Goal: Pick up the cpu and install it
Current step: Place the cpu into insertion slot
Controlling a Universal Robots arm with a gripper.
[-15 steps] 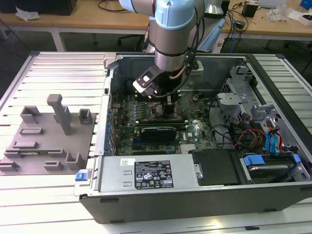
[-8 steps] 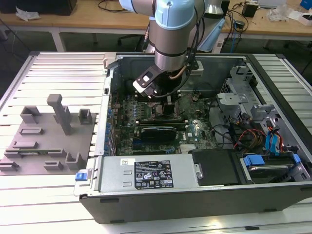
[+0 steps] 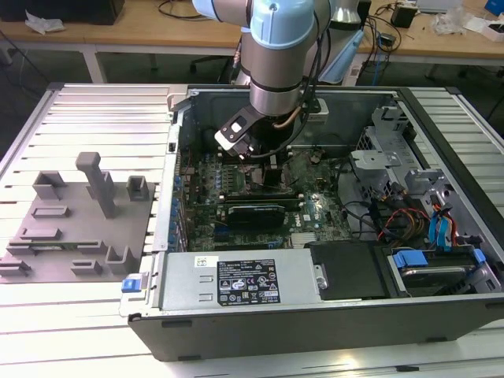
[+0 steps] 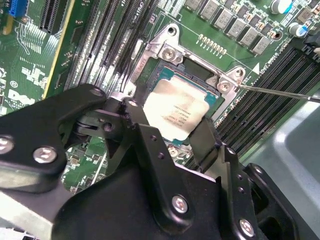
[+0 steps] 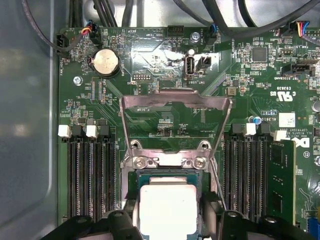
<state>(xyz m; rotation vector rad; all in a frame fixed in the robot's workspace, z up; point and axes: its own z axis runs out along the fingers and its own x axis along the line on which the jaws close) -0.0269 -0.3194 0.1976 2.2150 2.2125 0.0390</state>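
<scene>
The cpu point(image 4: 175, 107), a small square chip with a silvery top plate, sits level within the open socket frame point(image 4: 170, 47) on the green motherboard. My gripper point(image 4: 170, 120) is down over it, its black fingers point(image 4: 137, 122) pressed against two opposite edges of the chip, shut on it. In the first wrist view the cpu point(image 5: 167, 210) lies between the fingers of the gripper point(image 5: 168, 217), and the socket's metal load plate point(image 5: 175, 102) stands flipped open beyond it. In the exterior view the arm reaches down into the computer case with the gripper point(image 3: 266, 169) low over the board.
Memory slots point(image 5: 90, 175) flank the socket, one holding a memory stick point(image 5: 282, 175). A thin socket lever point(image 4: 280, 92) juts out beside the frame. The case holds a power supply point(image 3: 236, 279), a drive cage point(image 3: 409, 181) and cables. Grey fixture blocks point(image 3: 79, 228) stand at the exterior view's left.
</scene>
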